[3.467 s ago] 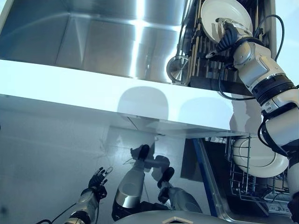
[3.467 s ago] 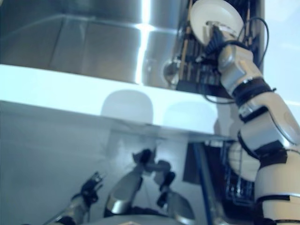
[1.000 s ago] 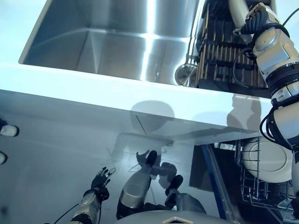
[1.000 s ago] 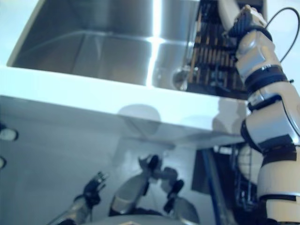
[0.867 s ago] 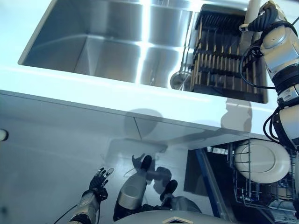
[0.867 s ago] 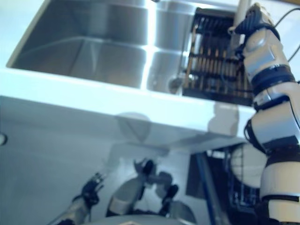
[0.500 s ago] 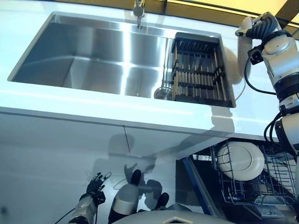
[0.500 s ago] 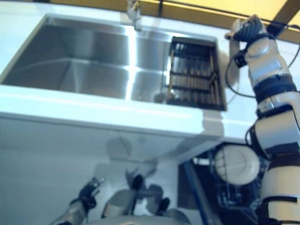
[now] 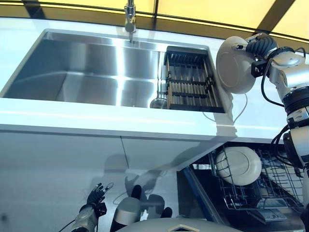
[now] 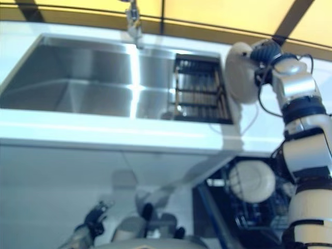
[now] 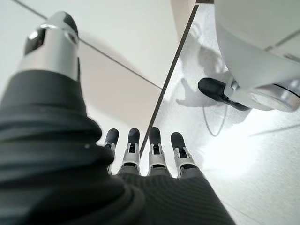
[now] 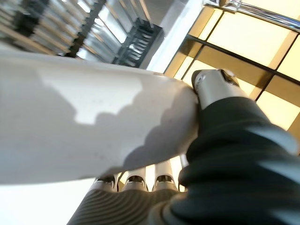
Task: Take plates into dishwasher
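Right hand (image 9: 256,47) upper right, fingers and thumb clamped on white plate (image 9: 235,65); left hand (image 9: 96,195) lower left, fingers straight, empty.

Brightness: I see a bright scene overall; the white countertop (image 9: 111,118) is close to washed out.
Light source: I read warm yellow light from the panels (image 9: 203,9) behind the sink (image 9: 91,72), and cooler light from above.
Glare: I see a vertical streak of reflection down the sink's steel wall, under the faucet (image 9: 129,19).
Shadows: I see soft grey shadows on the cabinet front (image 9: 72,164) and floor, and a scalloped shadow across the plate (image 12: 84,126) in the right wrist view.
Blur: my right eye view looks softer than the left; the drying rack (image 10: 199,88) smears there.
Focus: in the left wrist view the left hand (image 11: 140,154) is sharp enough, but the floor beyond blows out to white.
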`<state>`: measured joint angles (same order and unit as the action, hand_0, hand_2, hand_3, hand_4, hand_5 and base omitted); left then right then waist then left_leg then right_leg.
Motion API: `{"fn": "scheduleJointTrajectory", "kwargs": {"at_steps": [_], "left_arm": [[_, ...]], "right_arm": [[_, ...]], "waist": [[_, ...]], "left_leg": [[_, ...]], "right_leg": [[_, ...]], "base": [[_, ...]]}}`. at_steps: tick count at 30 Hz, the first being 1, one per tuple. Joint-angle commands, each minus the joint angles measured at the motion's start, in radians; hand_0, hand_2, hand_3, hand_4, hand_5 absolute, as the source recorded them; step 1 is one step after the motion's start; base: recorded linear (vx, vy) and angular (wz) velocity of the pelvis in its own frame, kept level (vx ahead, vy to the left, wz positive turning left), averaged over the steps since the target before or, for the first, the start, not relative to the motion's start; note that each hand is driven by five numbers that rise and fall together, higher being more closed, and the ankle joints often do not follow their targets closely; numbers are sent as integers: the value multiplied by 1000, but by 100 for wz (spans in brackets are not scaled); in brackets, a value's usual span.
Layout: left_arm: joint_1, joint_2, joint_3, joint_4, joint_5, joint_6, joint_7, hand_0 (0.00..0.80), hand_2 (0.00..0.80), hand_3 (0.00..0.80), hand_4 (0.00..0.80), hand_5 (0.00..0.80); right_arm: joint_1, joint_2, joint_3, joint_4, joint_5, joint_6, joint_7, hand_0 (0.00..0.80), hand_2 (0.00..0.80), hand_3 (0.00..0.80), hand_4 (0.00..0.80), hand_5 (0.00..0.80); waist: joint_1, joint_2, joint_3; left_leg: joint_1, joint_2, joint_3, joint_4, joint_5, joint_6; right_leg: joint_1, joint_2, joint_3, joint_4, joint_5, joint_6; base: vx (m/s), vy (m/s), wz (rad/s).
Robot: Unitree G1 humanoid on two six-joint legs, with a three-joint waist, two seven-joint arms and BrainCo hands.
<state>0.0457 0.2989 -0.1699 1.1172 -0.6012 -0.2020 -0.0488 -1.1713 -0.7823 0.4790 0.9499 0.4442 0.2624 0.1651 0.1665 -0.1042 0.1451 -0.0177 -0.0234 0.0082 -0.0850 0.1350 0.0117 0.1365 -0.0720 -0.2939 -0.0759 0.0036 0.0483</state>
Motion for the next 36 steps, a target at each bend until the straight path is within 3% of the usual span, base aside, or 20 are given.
{"fn": "scheduleJointTrajectory", "kwargs": {"at_steps": [1, 14, 23, 36], "left_arm": [[-28, 28, -19, 45, 30, -11, 3, 0, 0, 0, 0, 0], [-49, 23, -9, 49, 24, -8, 25, 0, 0, 0, 0, 0], [-57, 16, 11, 47, 25, -5, 36, 0, 0, 0, 0, 0], [-85, 17, 40, 48, 14, -12, 54, 0, 0, 0, 0, 0]], "right_arm": [[-20, -129, 26, -42, -3, -27, 29, 800, 800, 800, 800, 800], [51, -266, -23, -131, 39, -19, 67, 800, 800, 800, 800, 800], [163, -341, -86, -231, 53, 23, 118, 800, 800, 800, 800, 800], [478, -304, -243, -348, 4, 27, 207, 800, 800, 800, 800, 800]], "waist": [[-16, -27, -49], [-95, -43, -66], [-142, -50, -78], [-190, -44, -66]], "left_leg": [[96, 63, 60, -2, -111, -45], [116, 72, 118, -2, -128, -42], [120, 78, 145, -2, -131, -41], [124, 82, 167, -2, -135, -36]], "right_leg": [[-50, -109, 37, 4, 132, 102], [-67, -90, 112, 6, 140, 106], [-80, -78, 149, 10, 139, 104], [-93, -72, 179, 19, 135, 104]], "base": [[-36, -4, -28], [-32, -6, -22], [-20, 0, -11], [-16, -7, -8]]}}
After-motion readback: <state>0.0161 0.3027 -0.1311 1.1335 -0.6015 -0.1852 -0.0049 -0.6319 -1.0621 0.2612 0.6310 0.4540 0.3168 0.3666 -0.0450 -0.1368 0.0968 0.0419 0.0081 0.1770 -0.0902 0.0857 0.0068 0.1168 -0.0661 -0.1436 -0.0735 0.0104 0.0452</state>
